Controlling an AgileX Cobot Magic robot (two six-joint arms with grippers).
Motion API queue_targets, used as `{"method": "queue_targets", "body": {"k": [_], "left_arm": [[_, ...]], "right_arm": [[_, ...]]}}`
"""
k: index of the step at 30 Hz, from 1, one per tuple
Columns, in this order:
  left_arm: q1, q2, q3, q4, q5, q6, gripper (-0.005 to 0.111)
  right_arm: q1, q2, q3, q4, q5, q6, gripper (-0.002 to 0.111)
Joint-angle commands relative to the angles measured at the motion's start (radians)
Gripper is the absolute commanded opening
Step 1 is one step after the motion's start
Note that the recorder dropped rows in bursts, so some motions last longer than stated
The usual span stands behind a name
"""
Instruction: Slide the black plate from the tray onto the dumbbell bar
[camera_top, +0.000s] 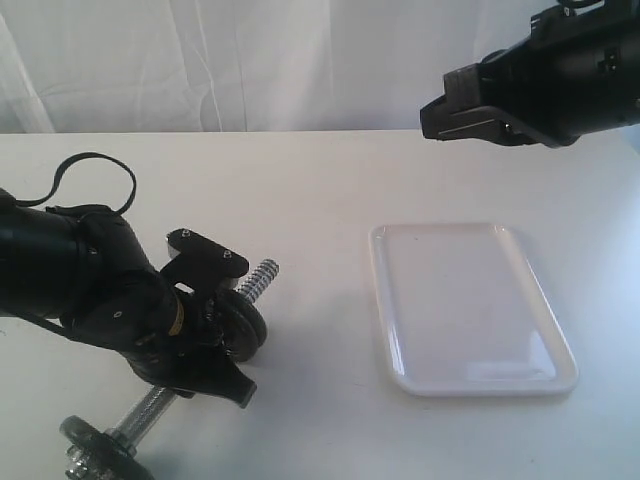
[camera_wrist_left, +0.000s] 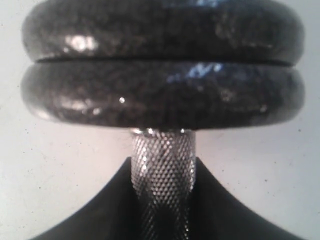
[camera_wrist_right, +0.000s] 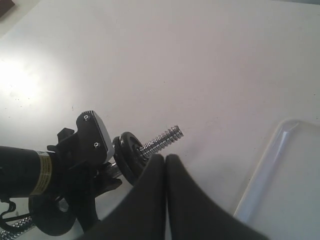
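At lower left of the exterior view, the left tool (camera_top: 215, 318) is clamped on the dumbbell bar (camera_top: 258, 277), with the black plate (camera_top: 246, 326) on it beside the tool. The white tray (camera_top: 470, 300) is set right of centre on the tabletop (camera_top: 320, 180). A second disc (camera_wrist_left: 160, 95) touching the plate is shown only in the left wrist close-up. The right tool (camera_wrist_right: 165, 159), fingers pressed together, is shown only in the right wrist view.

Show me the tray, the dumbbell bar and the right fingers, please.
tray (camera_top: 470, 310), exterior view, bare floor.
dumbbell bar (camera_top: 262, 275), exterior view, threaded free end.
right fingers (camera_wrist_right: 150, 200), right wrist view, both closed fingers.
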Motion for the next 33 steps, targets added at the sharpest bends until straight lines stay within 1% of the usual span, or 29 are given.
{"method": "queue_targets", "body": {"k": [1,2,3,4,6,7,9,18,20,25,32,33], "left_arm": [[0.003,-0.004,-0.012,0.011,0.008,-0.01,0.032],[0.003,-0.004,-0.012,0.009,0.017,-0.012,0.041],[0.003,-0.004,-0.012,0.003,0.022,-0.012,0.046],[0.003,-0.004,-0.012,0.004,0.029,-0.012,0.053],[0.003,-0.004,-0.012,0.0,0.034,-0.016,0.062],[0.003,-0.004,-0.012,-0.003,0.034,-0.016,0.064],[0.003,-0.004,-0.012,-0.017,0.038,-0.016,0.066],[0.003,-0.004,-0.012,-0.02,0.073,-0.039,0.066],[0.003,-0.004,-0.012,-0.02,0.082,-0.039,0.062],[0.003,-0.004,-0.012,-0.023,0.087,-0.039,0.04],[0.003,-0.004,-0.012,-0.023,0.096,-0.039,0.016],[0.003,-0.004,-0.012,-0.023,0.096,-0.039,0.009]], "right_arm": [[-0.006,-0.006,0.004,0.002,-0.005,0.0,0.0],[-0.006,-0.006,0.004,0.004,-0.005,0.0,0.0],[-0.006,-0.006,0.004,0.004,-0.005,0.0,0.0],[-0.006,-0.006,0.004,0.004,-0.005,0.0,0.0],[-0.006,-0.006,0.004,0.004,-0.005,0.0,0.0],[-0.006,-0.006,0.004,0.004,-0.003,0.0,0.0],[-0.006,-0.006,0.004,0.004,-0.003,0.0,0.0],[-0.006,-0.006,0.004,0.004,-0.003,0.0,0.0],[-0.006,-0.006,0.004,0.004,-0.003,0.0,0.0],[-0.006,-0.006,0.004,0.004,-0.003,0.0,0.0],[-0.006,-0.006,0.004,0.004,-0.003,0.0,0.0],[-0.006,-0.006,0.004,0.004,-0.003,0.0,0.0]]}}
